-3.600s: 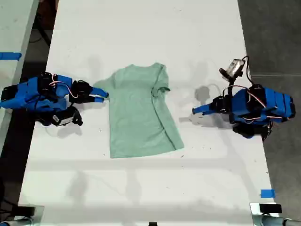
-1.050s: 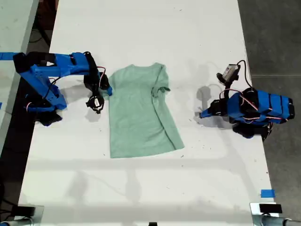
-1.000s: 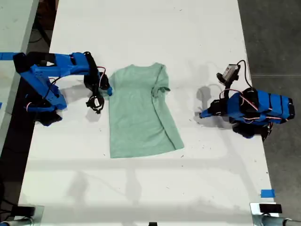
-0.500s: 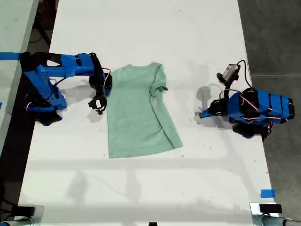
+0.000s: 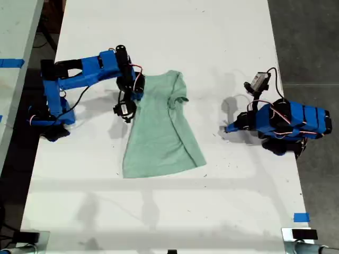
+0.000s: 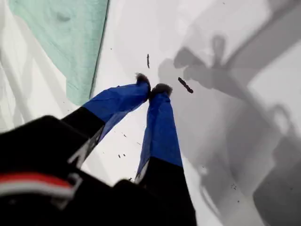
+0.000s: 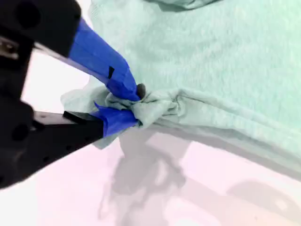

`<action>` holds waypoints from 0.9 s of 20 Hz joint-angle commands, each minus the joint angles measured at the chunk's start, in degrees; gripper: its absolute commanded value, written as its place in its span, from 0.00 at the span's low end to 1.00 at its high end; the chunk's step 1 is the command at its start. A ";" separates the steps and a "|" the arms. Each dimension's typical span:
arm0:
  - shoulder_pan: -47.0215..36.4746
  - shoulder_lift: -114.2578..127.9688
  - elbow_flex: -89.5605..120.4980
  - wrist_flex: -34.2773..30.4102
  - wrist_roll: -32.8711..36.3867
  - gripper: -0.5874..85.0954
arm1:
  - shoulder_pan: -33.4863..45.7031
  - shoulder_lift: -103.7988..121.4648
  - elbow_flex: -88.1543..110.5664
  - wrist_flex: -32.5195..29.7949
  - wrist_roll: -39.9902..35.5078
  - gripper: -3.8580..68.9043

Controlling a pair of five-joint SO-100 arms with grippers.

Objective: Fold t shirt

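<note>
Where my second gripper [image 7: 134, 106] pinches closed, a bunched fold of the t shirt [image 5: 159, 127] sits between its blue fingers [image 7: 115, 75] (sleeve edge, lifted off the white table [image 5: 169, 32]). Shirt body: spread flat mid-table, hem toward the exterior view's bottom. My first gripper [image 6: 151, 87]: tips together, empty, over bare table at the exterior view's right, well apart from the cloth.
</note>
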 commanded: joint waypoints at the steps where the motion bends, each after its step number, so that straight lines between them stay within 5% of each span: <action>1: -0.88 -13.80 -17.93 -0.97 2.81 0.01 | -0.26 -0.26 0.09 1.41 -0.97 0.10; 4: -1.23 -21.18 -17.14 -6.59 3.43 0.26 | -0.35 -0.26 0.09 1.41 -0.97 0.10; 5: -0.26 -21.62 -17.14 -9.14 6.68 0.54 | -0.44 -0.26 0.09 1.41 -0.97 0.10; 6: 0.18 -21.62 -17.14 -9.58 7.29 0.59 | -0.35 -0.26 0.09 1.41 -0.97 0.10; 10: 0.88 -13.01 -17.14 -5.45 7.82 0.56 | -0.53 -0.26 0.09 1.41 -0.97 0.10; 13: 1.23 2.55 -16.61 0.44 6.59 0.32 | -0.35 -0.26 0.09 1.41 -0.97 0.10; 18: 1.14 36.56 5.27 0.53 -0.79 0.29 | -0.18 -0.26 0.09 1.41 -0.97 0.10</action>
